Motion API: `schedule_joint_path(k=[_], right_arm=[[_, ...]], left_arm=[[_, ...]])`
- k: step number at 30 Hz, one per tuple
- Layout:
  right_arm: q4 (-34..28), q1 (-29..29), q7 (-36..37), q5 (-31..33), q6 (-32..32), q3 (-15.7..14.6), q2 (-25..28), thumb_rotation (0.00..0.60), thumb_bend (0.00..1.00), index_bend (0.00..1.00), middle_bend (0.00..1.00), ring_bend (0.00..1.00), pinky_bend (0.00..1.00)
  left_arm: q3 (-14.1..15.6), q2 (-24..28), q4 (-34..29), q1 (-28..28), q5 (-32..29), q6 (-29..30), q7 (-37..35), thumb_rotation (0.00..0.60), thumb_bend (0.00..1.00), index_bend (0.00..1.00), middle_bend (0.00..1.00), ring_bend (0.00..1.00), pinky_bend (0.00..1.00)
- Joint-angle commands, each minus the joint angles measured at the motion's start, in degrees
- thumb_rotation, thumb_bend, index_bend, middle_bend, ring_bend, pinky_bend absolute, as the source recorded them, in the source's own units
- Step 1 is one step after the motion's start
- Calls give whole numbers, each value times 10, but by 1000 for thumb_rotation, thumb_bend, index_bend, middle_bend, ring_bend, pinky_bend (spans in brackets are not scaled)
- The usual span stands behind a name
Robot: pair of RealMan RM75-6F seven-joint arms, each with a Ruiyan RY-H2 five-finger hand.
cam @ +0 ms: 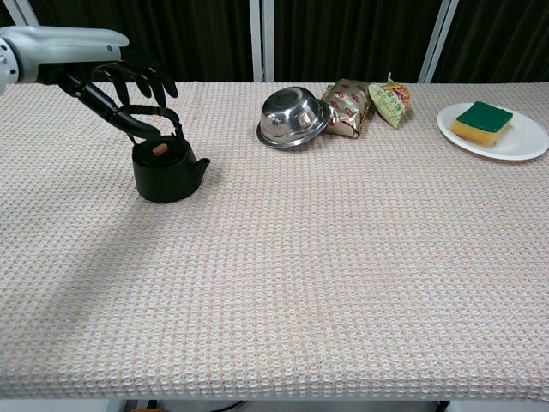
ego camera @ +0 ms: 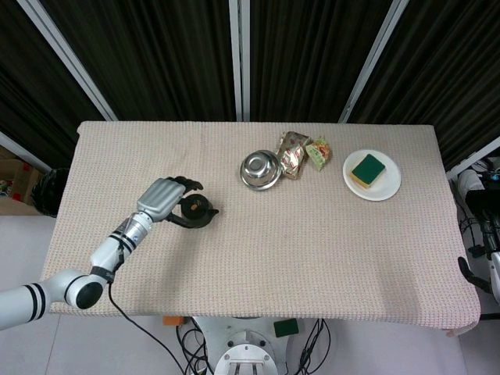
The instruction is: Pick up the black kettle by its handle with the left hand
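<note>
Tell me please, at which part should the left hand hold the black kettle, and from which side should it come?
Best at the arched handle, upright over the lid of the black kettle. Its top bar probably leaves room for fingers to hook under. Come from above and the robot's left, where the left hand already is; the spout points the other way, so that side is free.

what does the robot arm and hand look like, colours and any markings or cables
The left robot hand has a silver-grey back plate and black fingers. Its wrist is ringed silver and black. The left arm is glossy white with black bands near the joint, and a thin black cable hangs from it. The right arm and hand cannot be made out.
</note>
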Motion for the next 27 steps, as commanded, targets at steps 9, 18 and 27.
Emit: schedule_joint_path(k=[9, 18, 27], right_arm=[[3, 3, 1, 5, -12, 1, 0, 600, 319, 0, 0, 0, 0], [2, 1, 7, 10, -13, 4, 1, 600, 320, 0, 0, 0, 0], [1, 1, 7, 12, -13, 6, -1, 600, 320, 0, 0, 0, 0]], left_arm=[[13, -13, 6, -27, -47, -1, 35, 350, 53, 403, 449, 368, 383], [21, -25, 9, -34, -43, 4, 30, 348, 54, 475, 523, 441, 335], [25, -29, 9, -38, -46, 7, 20, 353, 54, 516, 561, 497, 306]])
